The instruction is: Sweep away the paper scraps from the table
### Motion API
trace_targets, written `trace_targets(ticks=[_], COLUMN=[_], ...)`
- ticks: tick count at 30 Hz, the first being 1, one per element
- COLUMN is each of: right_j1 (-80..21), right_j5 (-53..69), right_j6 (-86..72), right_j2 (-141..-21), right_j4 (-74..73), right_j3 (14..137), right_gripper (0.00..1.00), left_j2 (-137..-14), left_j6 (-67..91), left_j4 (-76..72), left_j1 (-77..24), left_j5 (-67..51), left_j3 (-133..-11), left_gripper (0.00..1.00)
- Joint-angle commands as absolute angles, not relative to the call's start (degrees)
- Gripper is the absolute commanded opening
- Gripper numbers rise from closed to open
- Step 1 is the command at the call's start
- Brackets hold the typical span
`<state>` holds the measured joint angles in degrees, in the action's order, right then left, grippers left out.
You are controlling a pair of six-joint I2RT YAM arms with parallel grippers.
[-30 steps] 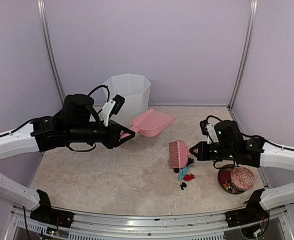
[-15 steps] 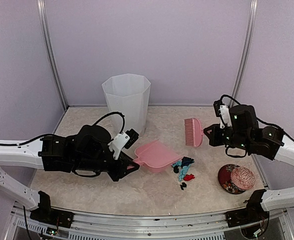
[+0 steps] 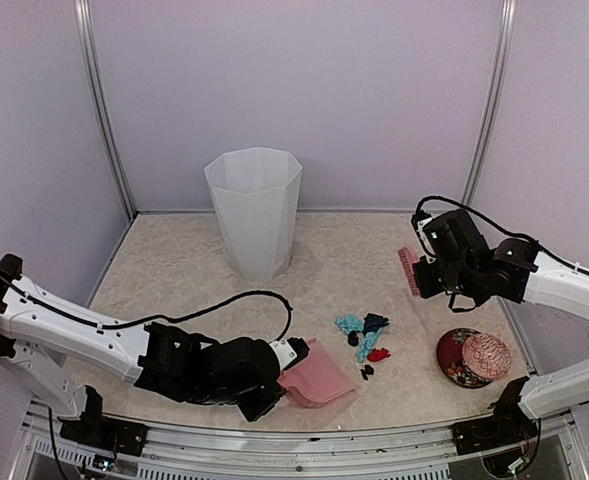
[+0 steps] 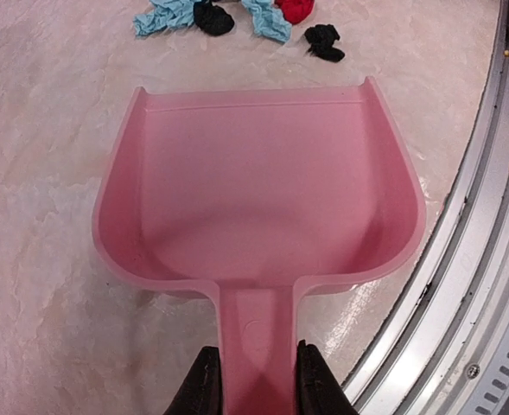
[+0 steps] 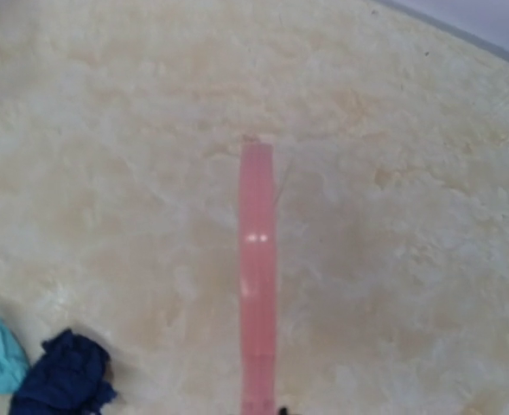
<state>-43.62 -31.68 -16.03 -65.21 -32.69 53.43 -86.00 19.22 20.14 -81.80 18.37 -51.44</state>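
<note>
My left pincer [image 4: 252, 382] pinches pink dustpan [image 4: 256, 194] handle; paper scraps [image 4: 267, 19] ahead past pan lip, metal rail [image 4: 487, 216] at right. My right pincer [image 3: 421, 276] grips pink brush [image 3: 408, 270], red dish [image 3: 462, 368] near.

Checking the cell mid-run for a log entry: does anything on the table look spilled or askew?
Only the paper scraps: a loose cluster of teal, dark and red bits spilled on the table beyond the pink dustpan, which is empty in the left gripper. The white bin stands upright; the right gripper holds the brush.
</note>
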Motion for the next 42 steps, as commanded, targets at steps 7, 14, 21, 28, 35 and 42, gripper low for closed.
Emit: trace_targets(ticks=[7, 14, 21, 28, 35, 42], right_j1=[-47.03, -51.85, -56.15, -57.48, -57.48, -57.38], right_j5=[-27.3, -19.22, -11.12, -5.11, -16.4, -31.59], right_j6=[-16.32, -17.24, -19.18, -19.13, -20.86, -25.82], right_j2=[-73.97, -75.96, -75.76, -71.9, -66.64, -65.6], right_j4=[-35.66, -32.69, -30.86, -30.4, -38.34, -51.55], right_j3=[55.29, 55.64, 56.71, 57.41, 61.11, 63.56], right_gripper=[0.0, 0.0, 0.0, 0.0, 0.0, 0.0], left_j2=[-92.25, -96.72, -98.44, -99.04, -98.25, -95.14], left_j6=[18.03, 15.18, 12.72, 12.58, 13.46, 14.14], left_j4=[20.33, 18.76, 15.21, 12.41, 10.32, 10.25], left_j1=[-82.31, -79.48, -76.21, -74.85, -74.69, -75.84], left_j5=[23.43, 21.62, 18.37, 17.03, 16.4, 16.66], left_j3=[-55.33, -57.5, -58.37, -56.94, -54.15, -51.13], left_gripper=[0.0, 0.0, 0.0, 0.0, 0.0, 0.0])
